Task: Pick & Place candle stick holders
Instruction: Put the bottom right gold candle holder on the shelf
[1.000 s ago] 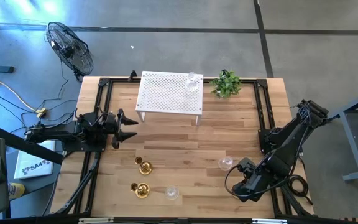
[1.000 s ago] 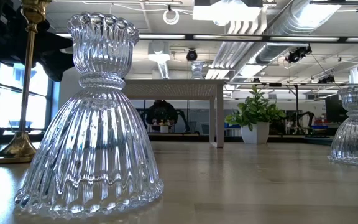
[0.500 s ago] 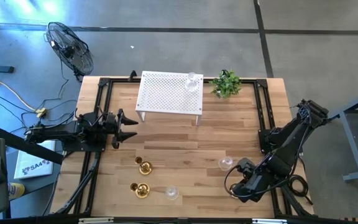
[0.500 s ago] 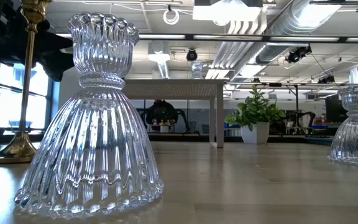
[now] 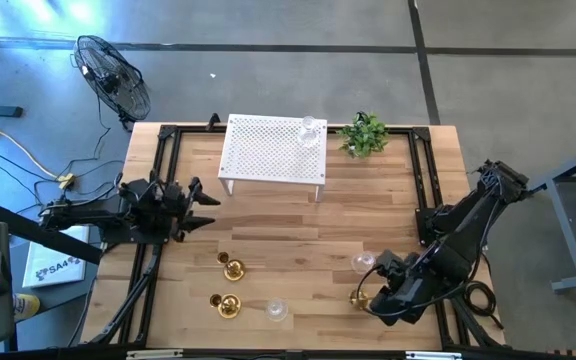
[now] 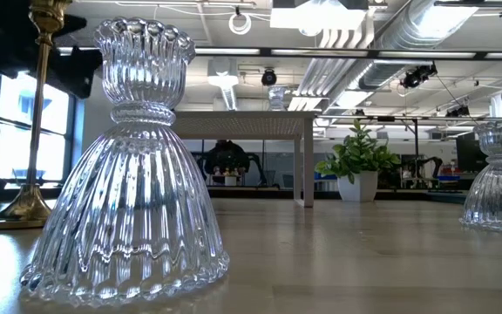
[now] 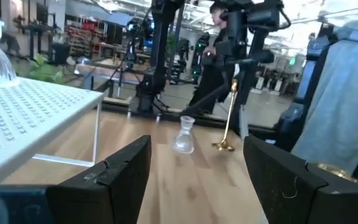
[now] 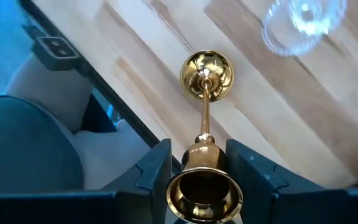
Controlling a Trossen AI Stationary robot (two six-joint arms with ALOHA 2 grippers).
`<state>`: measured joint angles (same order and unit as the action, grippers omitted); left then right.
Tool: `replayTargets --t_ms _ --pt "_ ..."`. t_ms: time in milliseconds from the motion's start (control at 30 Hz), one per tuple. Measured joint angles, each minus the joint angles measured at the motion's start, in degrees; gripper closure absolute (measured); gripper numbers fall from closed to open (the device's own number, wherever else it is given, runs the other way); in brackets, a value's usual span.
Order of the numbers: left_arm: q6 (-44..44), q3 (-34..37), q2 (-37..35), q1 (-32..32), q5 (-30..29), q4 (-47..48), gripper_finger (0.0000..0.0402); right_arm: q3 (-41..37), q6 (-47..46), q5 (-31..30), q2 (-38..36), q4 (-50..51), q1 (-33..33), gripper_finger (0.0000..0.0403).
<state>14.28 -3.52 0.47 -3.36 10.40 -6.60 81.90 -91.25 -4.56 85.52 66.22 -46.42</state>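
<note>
The right gripper (image 8: 199, 167) clamps a slim-stemmed, round-based brass candle stick holder (image 8: 205, 118) near the table's right front. Keep it vertical; avoid the clear ribbed-glass holder (image 5: 363, 262) beside it. The left gripper (image 7: 194, 180) waits open at left.

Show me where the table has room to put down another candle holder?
Bare wood runs across the middle, between the white perforated stand and the two gold holders. The front is crowded: gold holders, a glass holder, another glass holder, and the right end effector holding a gold holder.
</note>
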Motion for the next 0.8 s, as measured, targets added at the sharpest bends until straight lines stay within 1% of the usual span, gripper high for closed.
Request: replayTargets --t_ms 100,233,400,567,667,800 --pt "4.7 -1.8 -0.2 0.0 0.5 -0.9 0.0151 0.9 3.9 -1.7 0.0 1.2 1.0 0.0277" --pt "4.4 -3.6 0.6 0.0 4.0 -0.2 0.0151 1.3 9.4 -2.9 0.0 2.4 3.5 0.0277" --pt "4.4 -7.9 3.8 0.0 4.5 0.1 0.0151 1.3 18.1 -2.0 0.0 2.8 8.1 0.0277" --pt "2.6 -14.8 11.4 0.0 2.7 4.4 0.0151 1.3 28.2 -1.5 0.0 2.8 14.1 0.0277" --pt "1.0 -19.0 18.2 0.0 1.1 7.4 0.0151 1.3 34.4 -1.5 0.0 2.7 17.3 0.0277" --pt "-4.0 -26.2 28.7 0.0 0.3 11.0 0.0151 1.3 42.7 -1.6 0.0 2.2 21.4 0.0277"
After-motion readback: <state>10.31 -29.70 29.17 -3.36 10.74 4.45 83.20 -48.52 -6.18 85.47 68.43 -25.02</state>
